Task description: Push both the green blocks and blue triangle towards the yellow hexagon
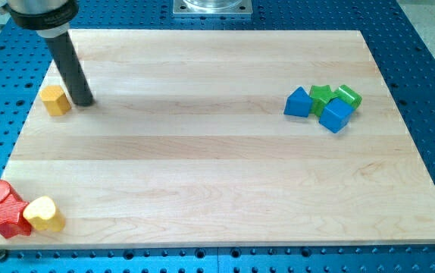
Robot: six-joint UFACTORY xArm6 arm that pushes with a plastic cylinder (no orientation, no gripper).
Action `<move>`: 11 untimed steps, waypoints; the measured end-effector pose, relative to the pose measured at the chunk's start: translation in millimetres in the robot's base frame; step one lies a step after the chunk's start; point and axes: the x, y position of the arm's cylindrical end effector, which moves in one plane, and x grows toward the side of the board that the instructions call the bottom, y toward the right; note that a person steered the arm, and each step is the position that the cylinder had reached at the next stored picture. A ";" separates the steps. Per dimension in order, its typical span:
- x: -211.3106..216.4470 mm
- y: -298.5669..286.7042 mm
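Observation:
The yellow hexagon (55, 100) sits near the board's left edge, toward the view's top. My tip (83, 101) rests just to its right, almost touching it. Far across the board at the view's right is a tight cluster: the blue triangle (298, 102) on the left, a green block (321, 96) next to it, a second green block (348, 96) at the right, and a blue cube (336, 116) below them. The tip is far from this cluster.
Two red blocks (3, 206) and a yellow heart (43, 214) are clustered at the board's bottom left corner. The wooden board (217, 174) lies on a blue perforated table. A metal mount (212, 7) stands at the view's top.

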 end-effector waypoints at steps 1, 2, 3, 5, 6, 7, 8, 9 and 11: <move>-33.5 138.5; -57.1 281.6; -53.8 416.0; 17.9 441.1; 26.2 450.7; 29.2 400.2; 29.2 358.8; 29.1 319.6; 28.4 199.6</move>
